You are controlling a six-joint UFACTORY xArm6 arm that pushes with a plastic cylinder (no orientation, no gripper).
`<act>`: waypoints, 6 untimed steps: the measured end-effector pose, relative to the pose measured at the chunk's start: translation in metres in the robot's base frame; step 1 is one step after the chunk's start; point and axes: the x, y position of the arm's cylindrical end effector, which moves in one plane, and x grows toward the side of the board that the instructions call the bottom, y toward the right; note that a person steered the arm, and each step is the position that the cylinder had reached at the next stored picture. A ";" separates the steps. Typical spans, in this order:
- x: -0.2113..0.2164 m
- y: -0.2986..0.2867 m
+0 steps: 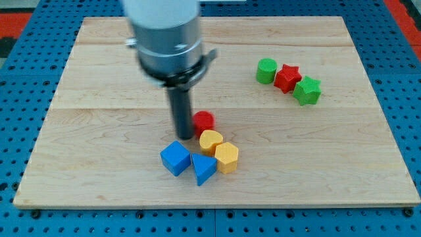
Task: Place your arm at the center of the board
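Observation:
My tip (182, 135) rests on the wooden board (99, 118), a little left of its middle. It stands just left of a red cylinder (204, 121), touching or nearly touching it. Below the red cylinder lies a yellow heart-shaped block (210, 140), then a yellow hexagon (227, 157). A blue cube (175, 158) and a blue triangle (203, 168) lie just below my tip. At the view's upper right a green cylinder (266, 70), a red star (287, 78) and a green star (307, 90) sit in a touching row.
The arm's grey body (164, 33) hangs over the board's upper left middle and hides the surface behind it. A blue pegboard (20, 99) surrounds the board on all sides.

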 end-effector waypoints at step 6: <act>-0.081 0.022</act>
